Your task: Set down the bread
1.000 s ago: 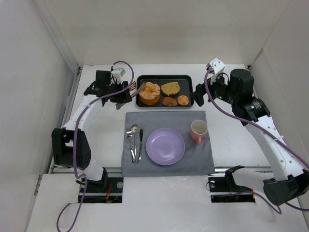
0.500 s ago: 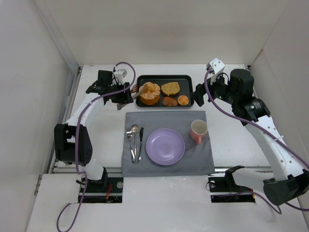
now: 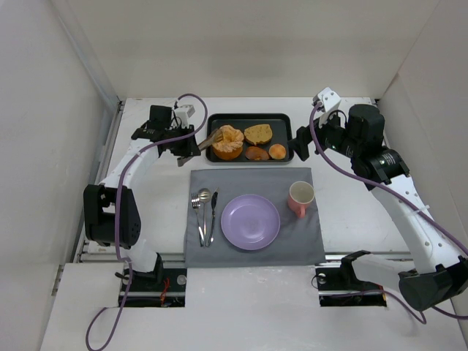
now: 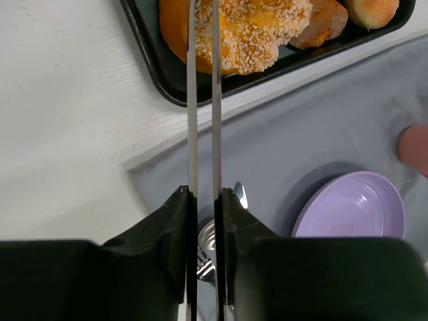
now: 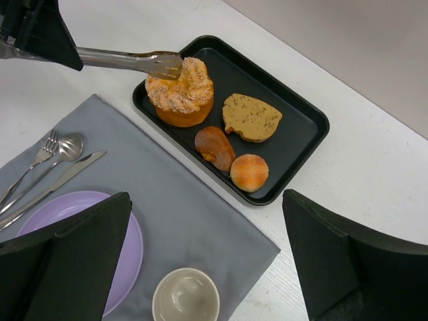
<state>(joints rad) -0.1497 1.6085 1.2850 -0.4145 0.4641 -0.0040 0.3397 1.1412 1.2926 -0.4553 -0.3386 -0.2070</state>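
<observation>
While the white counter (image 3: 351, 212) fills most of the overhead view, a grey mat (image 3: 300, 241) covers its lower middle, and a black tray (image 3: 248, 118) sits just above the mat's top edge. A purple plate (image 3: 250, 221) lies at the centre of the mat. The bread (image 3: 227, 142) rests in the left end of the tray, above and slightly left of the plate. A pink mug (image 3: 300, 197) stands right of the plate, and cutlery (image 3: 203, 212) lies to its left. The tray's right part holds a brown slice (image 5: 252, 117), a dark pastry (image 5: 214, 148) and a small bun (image 5: 249, 172).

The left claw (image 4: 204, 200) is pressed together on metal tongs (image 4: 192, 120), whose nearly closed tips meet the bread's upper left rim; I cannot tell whether they pinch it. The right claw (image 5: 206, 200) is spread wide above the tray's right end.
</observation>
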